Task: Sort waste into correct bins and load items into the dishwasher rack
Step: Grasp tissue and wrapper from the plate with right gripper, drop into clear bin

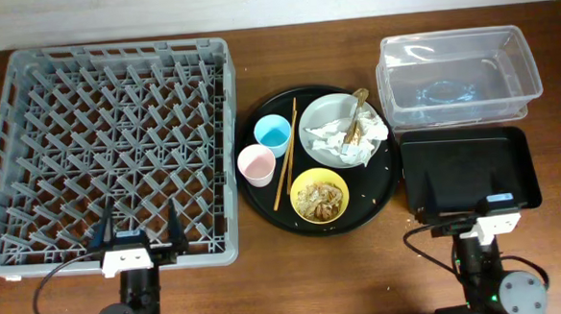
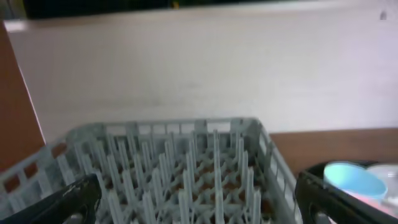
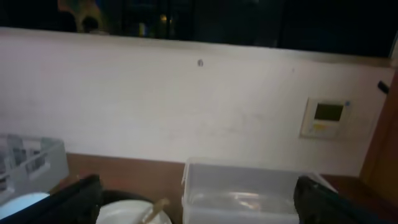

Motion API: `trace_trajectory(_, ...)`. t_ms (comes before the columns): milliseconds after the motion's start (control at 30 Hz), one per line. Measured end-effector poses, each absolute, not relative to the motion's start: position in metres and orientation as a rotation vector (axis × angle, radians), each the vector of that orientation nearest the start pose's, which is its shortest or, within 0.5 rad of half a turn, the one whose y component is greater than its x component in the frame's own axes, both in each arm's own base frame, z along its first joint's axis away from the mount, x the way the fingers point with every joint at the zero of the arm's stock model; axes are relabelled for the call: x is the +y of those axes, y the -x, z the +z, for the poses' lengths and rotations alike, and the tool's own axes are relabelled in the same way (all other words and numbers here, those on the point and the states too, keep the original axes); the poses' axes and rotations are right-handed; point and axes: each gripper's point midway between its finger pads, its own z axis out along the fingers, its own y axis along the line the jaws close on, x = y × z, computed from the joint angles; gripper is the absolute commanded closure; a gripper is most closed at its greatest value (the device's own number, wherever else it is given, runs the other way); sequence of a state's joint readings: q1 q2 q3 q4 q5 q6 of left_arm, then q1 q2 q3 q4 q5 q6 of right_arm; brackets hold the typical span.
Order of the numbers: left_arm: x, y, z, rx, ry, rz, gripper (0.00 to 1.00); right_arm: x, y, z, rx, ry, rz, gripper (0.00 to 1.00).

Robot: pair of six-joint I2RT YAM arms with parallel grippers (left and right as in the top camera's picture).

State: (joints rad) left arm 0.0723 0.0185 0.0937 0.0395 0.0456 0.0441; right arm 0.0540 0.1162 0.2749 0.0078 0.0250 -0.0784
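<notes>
Grey rack (image 1: 112, 54) lies left of the round tray (image 1: 383, 185); tub (image 1: 456, 109) and black bin (image 1: 464, 171) lie to its right. On the round tray are the blue cup (image 1: 272, 131), pink cup (image 1: 256, 165), chopsticks (image 1: 285, 157), bowl (image 1: 301, 181) of scraps (image 1: 321, 201), and plate (image 1: 319, 112) under napkins (image 1: 342, 139) and wrapper (image 1: 360, 110). Left gripper (image 1: 139, 225) and right gripper (image 1: 476, 214) are spread wide and empty, nearer than the round tray. Nothing seems begun. Napkins are best pinched from above at a raised fold, so the plate is not dragged.

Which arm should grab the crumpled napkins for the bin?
Right. The napkins lie on the plate beside the clear tub and black tray, to the left of the right fingers. The left fingers hover over the rack.
</notes>
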Motion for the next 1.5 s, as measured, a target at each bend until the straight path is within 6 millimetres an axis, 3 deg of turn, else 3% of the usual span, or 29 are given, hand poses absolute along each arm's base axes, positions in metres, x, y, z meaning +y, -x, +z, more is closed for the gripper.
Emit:
trace_trajectory(67, 0.009, -0.235, 0.244, 1.458, -0.017, 0.062, 0.01, 0.009, -0.238, 0.298, 1.430, 0.077, -0.035, 0.01)
trace_trajectory(100, 0.009, -0.235, 0.259, 1.476, -0.022, 0.068, 0.01, 0.013, -0.250, 0.313, 1.466, 0.095, -0.021, 0.02)
trace_trajectory(167, 0.012, -0.239, 0.270, 1.536, -0.019, 0.085, 0.01, 0.023, -0.275, 0.323, 1.553, 0.140, 0.018, 0.02)
trace_trajectory(267, 0.021, -0.279, 0.292, 1.685, -0.039, 0.148, 0.01, 0.037, -0.319, 0.315, 1.753, 0.199, 0.081, 0.02)
trace_trajectory(333, 0.024, -0.315, 0.298, 1.797, -0.057, 0.162, 0.01, 0.049, -0.351, 0.316, 1.911, 0.233, 0.120, 0.01)
trace_trajectory(367, 0.024, -0.345, 0.308, 1.849, -0.081, 0.151, 0.01, 0.065, -0.374, 0.308, 2.018, 0.276, 0.152, 0.02)
trace_trajectory(400, 0.022, -0.353, 0.298, 1.924, -0.094, 0.134, 0.01, 0.072, -0.377, 0.299, 2.108, 0.298, 0.166, 0.01)
trace_trajectory(467, 0.019, -0.389, 0.303, 1.986, -0.119, 0.101, 0.01, 0.093, -0.397, 0.279, 2.241, 0.355, 0.203, 0.01)
trace_trajectory(533, 0.018, -0.400, 0.287, 2.044, -0.130, 0.085, 0.01, 0.100, -0.414, 0.266, 2.287, 0.368, 0.221, 0.02)
trace_trajectory(667, 0.017, -0.406, 0.254, 2.147, -0.136, 0.064, 0.01, 0.123, -0.417, 0.229, 2.380, 0.423, 0.392, 0.01)
trace_trajectory(700, 0.017, -0.405, 0.247, 2.174, -0.138, 0.058, 0.01, 0.124, -0.418, 0.217, 2.424, 0.397, 0.406, 0.03)
trace_trajectory(733, 0.016, -0.401, 0.237, 2.217, -0.139, 0.052, 0.01, 0.122, -0.419, 0.192, 2.514, 0.318, 0.418, 0.08)
trace_trajectory(833, 0.015, -0.392, 0.225, 2.279, -0.142, 0.039, 0.01, 0.110, -0.419, 0.116, 2.767, 0.045, 0.287, 0.10)
trace_trajectory(1000, 0.015, -0.392, 0.224, 2.280, -0.141, 0.039, 0.01, 0.118, -0.425, 0.071, 2.805, 0.091, -0.009, 0.16)
trace_trajectory(1133, 0.015, -0.392, 0.224, 2.281, -0.141, 0.039, 0.01, 0.112, -0.434, 0.037, 2.823, 0.125, -0.112, 0.18)
trace_trajectory(1200, 0.015, -0.392, 0.224, 2.281, -0.141, 0.039, 0.01, 0.110, -0.434, 0.031, 2.831, 0.135, -0.130, 0.34)
trace_trajectory(1267, 0.015, -0.392, 0.224, 2.281, -0.141, 0.039, 0.01, 0.109, -0.433, 0.024, 2.844, 0.182, -0.150, 0.42)
trace_trajectory(1400, 0.015, -0.392, 0.224, 2.281, -0.141, 0.039, 0.01, 0.107, -0.428, 0.013, 2.868, 0.233, -0.174, 0.96)
trace_trajectory(1500, 0.015, -0.392, 0.224, 2.281, -0.142, 0.039, 0.01, 0.107, -0.428, 0.013, 2.867, 0.239, -0.177, 0.96)
